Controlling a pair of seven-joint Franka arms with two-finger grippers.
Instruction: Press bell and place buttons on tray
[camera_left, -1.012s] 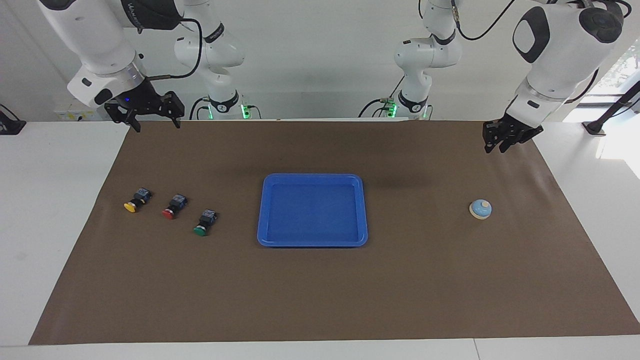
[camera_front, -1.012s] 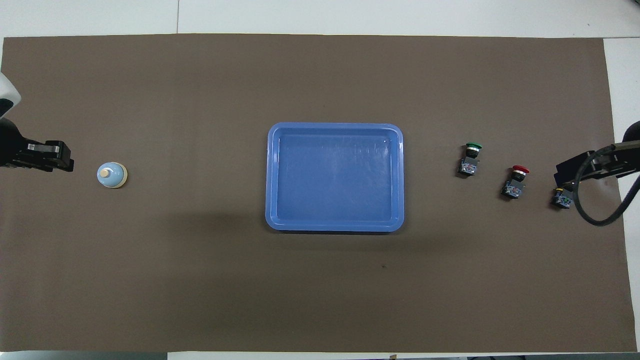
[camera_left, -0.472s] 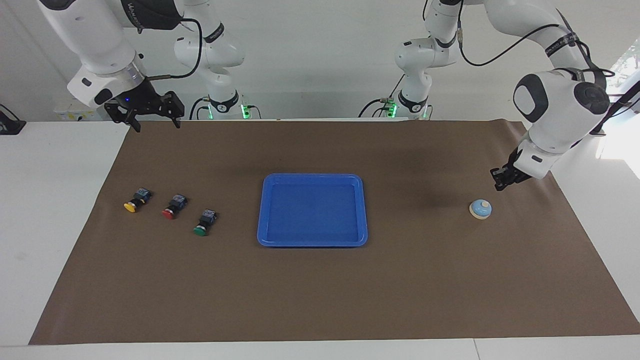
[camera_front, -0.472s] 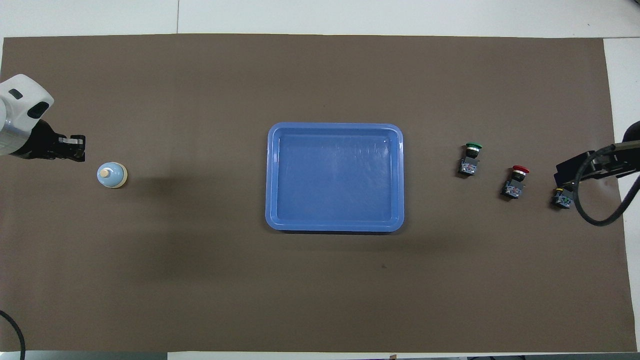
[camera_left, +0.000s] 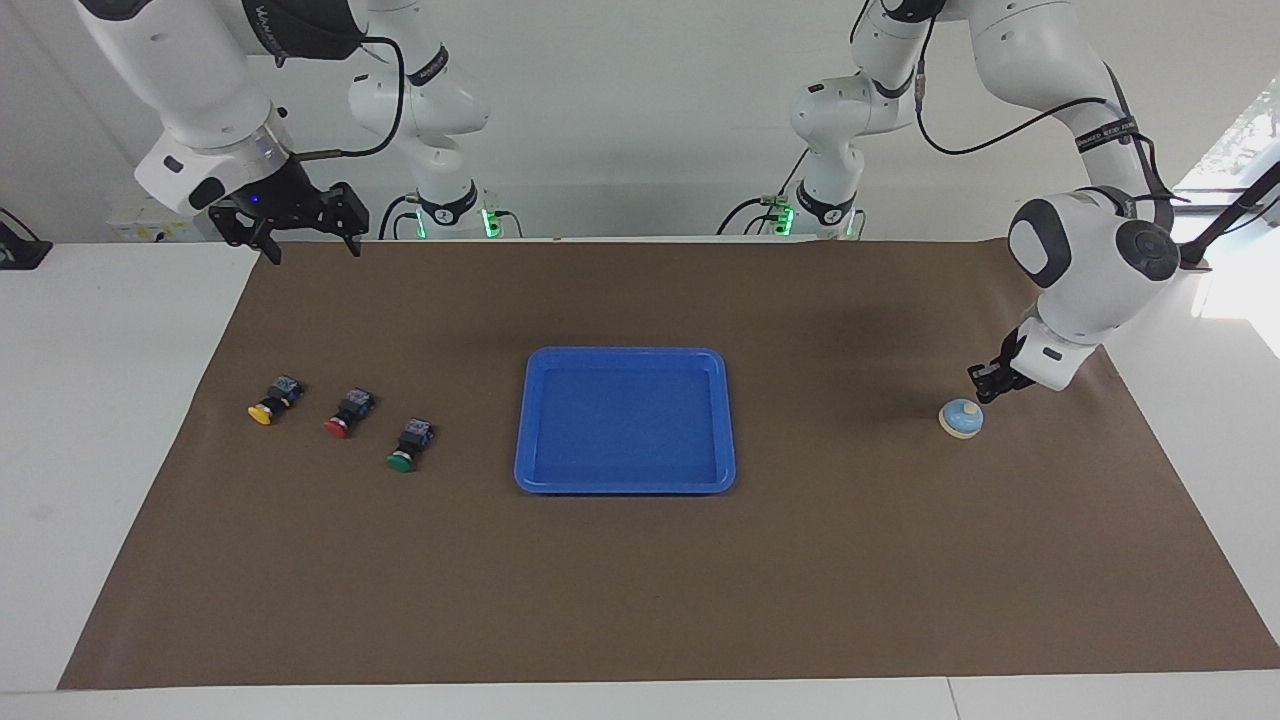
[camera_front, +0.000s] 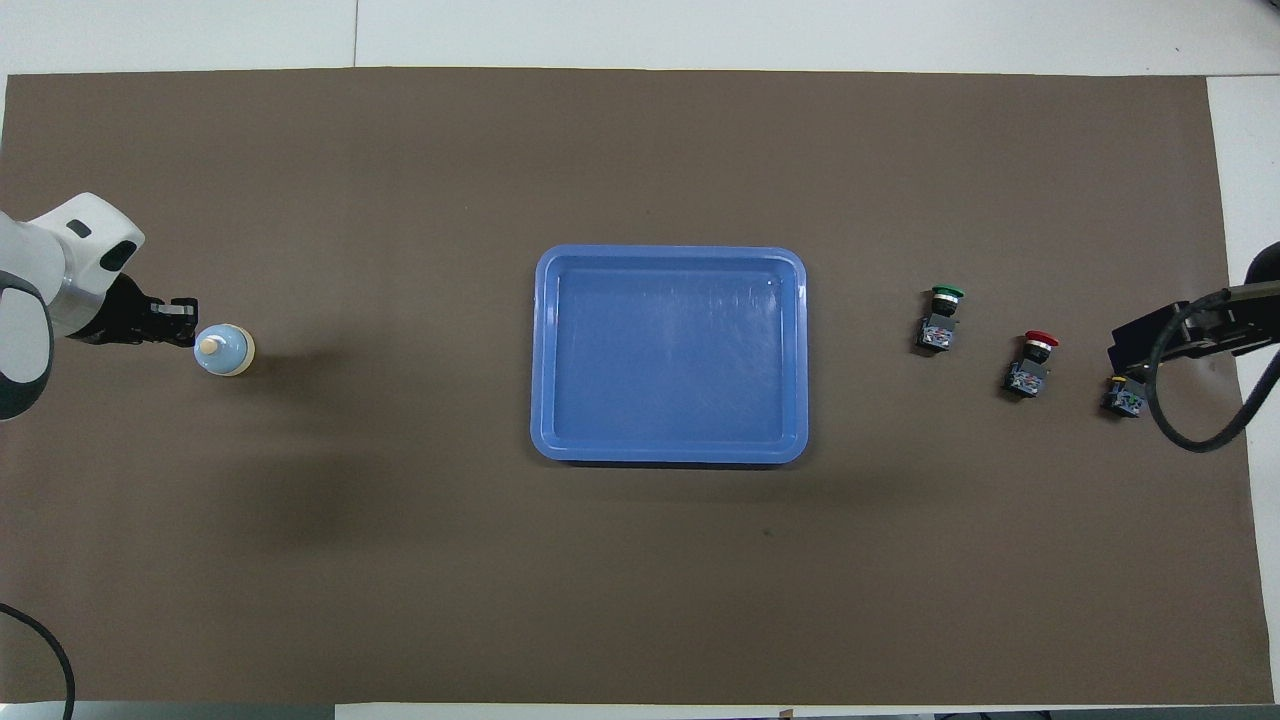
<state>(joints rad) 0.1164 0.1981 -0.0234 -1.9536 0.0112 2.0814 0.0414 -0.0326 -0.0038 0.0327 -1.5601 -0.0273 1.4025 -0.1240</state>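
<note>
The bell (camera_left: 961, 418) stands on the brown mat toward the left arm's end; it also shows in the overhead view (camera_front: 224, 350). My left gripper (camera_left: 978, 380) hangs low and shut, just above the bell's robot-side edge, with a small gap to it. The blue tray (camera_left: 625, 420) lies empty mid-table. The yellow button (camera_left: 265, 408), red button (camera_left: 343, 420) and green button (camera_left: 405, 452) lie in a row toward the right arm's end. My right gripper (camera_left: 312, 250) waits open and raised over the mat's end by the yellow button.
The brown mat (camera_left: 640, 580) covers most of the white table. In the overhead view the right gripper (camera_front: 1150, 340) and its cable partly cover the yellow button (camera_front: 1124, 398).
My left gripper has come down from above the left arm's end of the mat and moved over to the bell. The right arm, buttons, tray and bell have not moved.
</note>
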